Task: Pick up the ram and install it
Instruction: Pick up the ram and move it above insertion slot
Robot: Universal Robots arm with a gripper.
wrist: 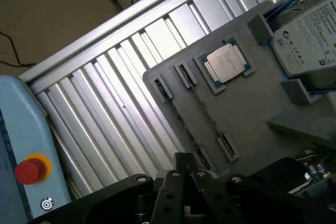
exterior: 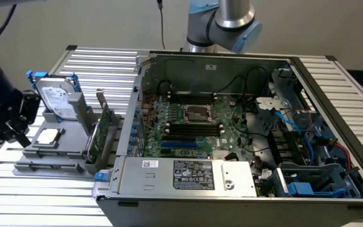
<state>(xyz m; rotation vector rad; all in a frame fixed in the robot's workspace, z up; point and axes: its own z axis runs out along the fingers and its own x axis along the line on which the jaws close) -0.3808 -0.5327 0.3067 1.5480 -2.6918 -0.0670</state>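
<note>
Ram (wrist: 205, 110) shows in the wrist view as a thin strip seen edge-on. It stands in a long slot of the grey fixture (wrist: 252, 114), with a small clip at each end. A second strip just like it runs parallel beside it in a neighbouring slot, though from this angle it is hard to be sure that both are sticks. Nothing grips either strip.

The gripper (wrist: 185, 162) hangs above the near end of these slots, its dark fingers (wrist: 181, 179) pressed together with nothing between them. In the exterior view the gripper (exterior: 22, 140) is at the exterior view's left, over the fixture's outer edge.

On the same fixture, just beyond the slots, a processor (wrist: 226, 64) lies flat in a green-rimmed recess. Past it a hard drive (wrist: 310, 32) stands in a blue-edged cradle. A tall green expansion card (exterior: 104, 130) stands upright at the side of the fixture nearest the computer case (exterior: 332, 94).

The case lies open on the slatted metal table (wrist: 115, 103). Inside it, the motherboard (exterior: 232, 135) carries long black memory slots (exterior: 194, 127) on either side of its central socket. A boxed power supply (exterior: 188, 176) sits along the case's near wall. A red button (wrist: 29, 171) on a pale blue housing sits at the table's edge.
</note>
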